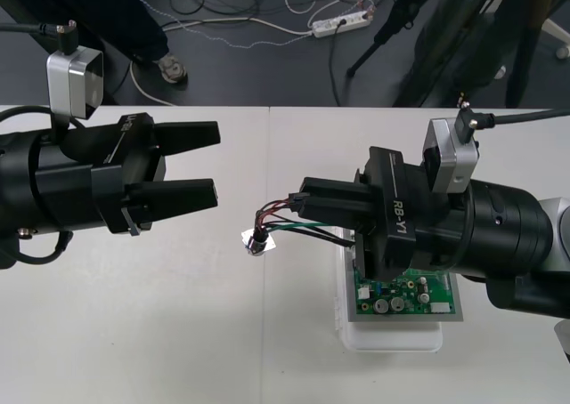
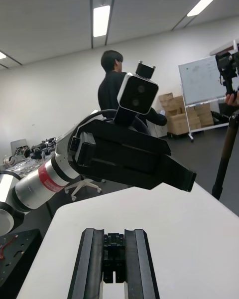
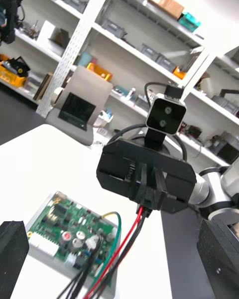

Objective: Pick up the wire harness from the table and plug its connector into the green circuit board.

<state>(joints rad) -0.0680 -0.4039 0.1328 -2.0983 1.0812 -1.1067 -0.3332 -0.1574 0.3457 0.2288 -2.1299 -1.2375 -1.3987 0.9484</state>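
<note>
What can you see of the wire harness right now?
The wire harness is a few thin red, black and green wires, held above the table by the right gripper, which is shut on its small black plug. The wires trail past the fingertips to a round metal socket hanging low over the table. The plug is not in the green circuit board.

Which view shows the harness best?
Front view: the harness trails from the right gripper, wires to socket. Left wrist view: wires leaving the right gripper's fingers, cut off. Right wrist view: likely the plug between its fingers.
</note>
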